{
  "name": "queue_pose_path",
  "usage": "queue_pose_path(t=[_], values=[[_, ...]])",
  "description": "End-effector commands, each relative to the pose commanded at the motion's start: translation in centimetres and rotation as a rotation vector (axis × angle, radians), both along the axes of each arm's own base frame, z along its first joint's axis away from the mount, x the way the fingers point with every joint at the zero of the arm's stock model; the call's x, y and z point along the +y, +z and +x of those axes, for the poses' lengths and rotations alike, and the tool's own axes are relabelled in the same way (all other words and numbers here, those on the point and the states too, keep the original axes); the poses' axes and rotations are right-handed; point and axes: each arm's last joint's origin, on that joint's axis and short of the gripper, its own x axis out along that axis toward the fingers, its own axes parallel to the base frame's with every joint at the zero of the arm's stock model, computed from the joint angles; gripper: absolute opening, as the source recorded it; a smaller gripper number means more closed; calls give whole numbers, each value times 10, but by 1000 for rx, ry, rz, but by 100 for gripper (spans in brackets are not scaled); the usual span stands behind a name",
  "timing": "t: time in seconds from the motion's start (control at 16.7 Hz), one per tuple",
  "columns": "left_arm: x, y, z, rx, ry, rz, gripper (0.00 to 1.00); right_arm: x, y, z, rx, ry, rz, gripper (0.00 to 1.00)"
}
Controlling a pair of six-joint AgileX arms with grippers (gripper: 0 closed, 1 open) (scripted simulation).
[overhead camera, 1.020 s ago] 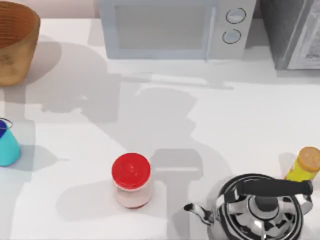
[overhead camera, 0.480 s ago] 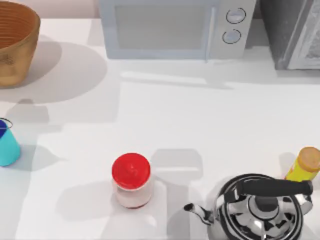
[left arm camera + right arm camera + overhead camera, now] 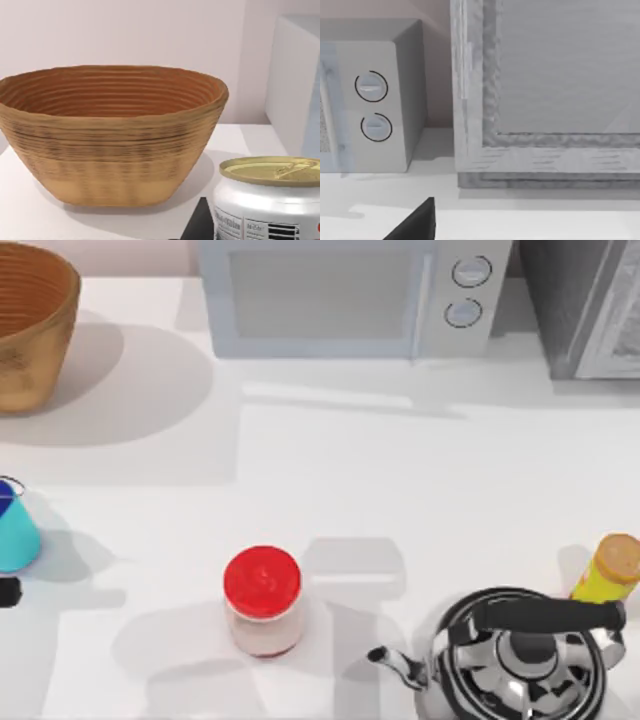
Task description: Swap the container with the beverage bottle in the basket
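The brown woven basket [image 3: 30,325] stands at the table's far left corner, and the left wrist view looks at its outer wall [image 3: 112,135] from low down. The cyan container [image 3: 12,530] with a dark blue rim stands at the left edge, in front of the basket. The beverage bottle [image 3: 272,200], white with an olive-gold cap, is close up in the left wrist view. A dark finger [image 3: 200,225] of my left gripper lies against its side. A dark bit of my left gripper [image 3: 5,592] shows at the left edge, just in front of the container. A dark part of my right gripper [image 3: 417,225] faces the appliances.
A red-lidded jar [image 3: 262,600] stands front centre. A chrome kettle [image 3: 520,655] and a yellow bottle with an orange cap [image 3: 610,568] are at the front right. A microwave [image 3: 340,295] and a grey appliance [image 3: 590,300] line the back.
The arm's shadow has drawn off the middle of the table toward the left. A dark gripper part has appeared at the left edge. The container, jar and kettle have not moved.
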Motion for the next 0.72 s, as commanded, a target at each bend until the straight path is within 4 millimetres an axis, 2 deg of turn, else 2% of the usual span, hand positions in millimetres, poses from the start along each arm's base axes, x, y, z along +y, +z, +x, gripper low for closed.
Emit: queue_pose_path(t=[0.12, 0.24, 0.6, 0.72], values=[[-1, -14, -1, -23, -10, -1, 0, 0, 0, 0, 0, 0, 0, 100], [-1, -20, -1, -30, -14, 0, 0, 0, 0, 0, 0, 0, 0, 100], [-1, -20, -1, -23, -14, 1, 0, 0, 0, 0, 0, 0, 0, 100], [-3, -13, 1, -21, -59, 0, 0, 0, 0, 0, 0, 0, 0, 100]])
